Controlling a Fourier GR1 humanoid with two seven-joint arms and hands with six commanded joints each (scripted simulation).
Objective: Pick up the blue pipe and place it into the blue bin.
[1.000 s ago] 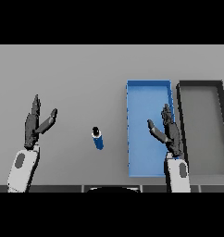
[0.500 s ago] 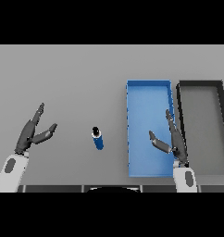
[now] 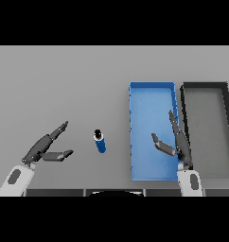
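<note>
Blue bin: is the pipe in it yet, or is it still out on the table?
Still out. The blue pipe lies on the grey table left of the blue bin, held by neither robot hand.

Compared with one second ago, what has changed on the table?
The left hand dropped lower and tilted right, toward the blue pipe. The right hand sank toward the lower edge, thumb out. Both open, holding nothing. Pipe, blue bin and dark bin stayed.

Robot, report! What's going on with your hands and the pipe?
Left robot hand open, right robot hand open over blue bin. Blue pipe on table, untouched. Path clear.
</note>
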